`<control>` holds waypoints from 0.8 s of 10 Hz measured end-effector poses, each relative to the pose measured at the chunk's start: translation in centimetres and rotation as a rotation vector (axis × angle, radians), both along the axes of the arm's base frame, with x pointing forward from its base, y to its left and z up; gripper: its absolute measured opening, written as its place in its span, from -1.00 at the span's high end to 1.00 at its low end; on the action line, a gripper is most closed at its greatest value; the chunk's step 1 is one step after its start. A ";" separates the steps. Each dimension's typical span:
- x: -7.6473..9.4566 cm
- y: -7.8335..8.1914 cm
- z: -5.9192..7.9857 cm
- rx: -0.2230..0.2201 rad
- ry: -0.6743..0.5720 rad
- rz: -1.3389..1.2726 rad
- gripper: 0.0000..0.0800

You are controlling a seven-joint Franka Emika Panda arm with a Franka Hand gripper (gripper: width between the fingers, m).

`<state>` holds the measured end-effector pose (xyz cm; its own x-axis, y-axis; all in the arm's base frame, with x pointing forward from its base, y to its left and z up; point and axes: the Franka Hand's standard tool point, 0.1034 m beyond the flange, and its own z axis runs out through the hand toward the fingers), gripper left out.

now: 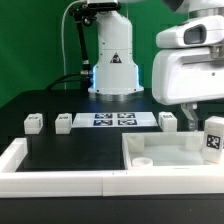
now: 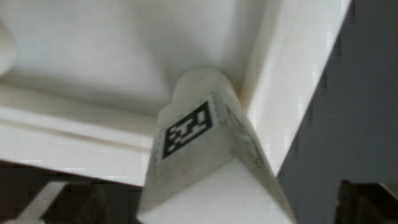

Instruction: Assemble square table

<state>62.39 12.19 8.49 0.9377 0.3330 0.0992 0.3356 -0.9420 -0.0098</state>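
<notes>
A tagged leg [image 2: 205, 130] stands on the tabletop [image 1: 165, 152], lower right of the exterior view, apparently seated for screwing, with the gripper [image 2: 208, 198] spread wide around it.

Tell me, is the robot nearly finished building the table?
Not nearly. Done: the tabletop lies flat in the corner of the border wall. In hand: one leg stands upright at its edge, under the open gripper, which does not seem to grip it. Left: three more legs lie loose beside the marker board.
</notes>
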 end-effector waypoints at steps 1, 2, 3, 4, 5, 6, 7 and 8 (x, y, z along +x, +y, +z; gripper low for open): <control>0.0 -0.3 0.0 -0.012 -0.004 0.109 -0.62; 0.0 -0.4 -0.1 -0.016 -0.005 0.138 -0.62; 0.1 -0.5 -0.1 -0.029 -0.008 0.218 -0.62; 0.1 -0.5 -0.1 -0.035 -0.009 0.244 -0.62; 0.1 -0.5 -0.1 -0.044 -0.012 0.306 -0.62; 0.1 -0.6 -0.1 -0.050 -0.013 0.325 -0.62; 0.1 -0.6 -0.1 -0.053 -0.014 0.331 -0.62; 0.1 -0.6 -0.1 -0.052 -0.014 0.320 -0.62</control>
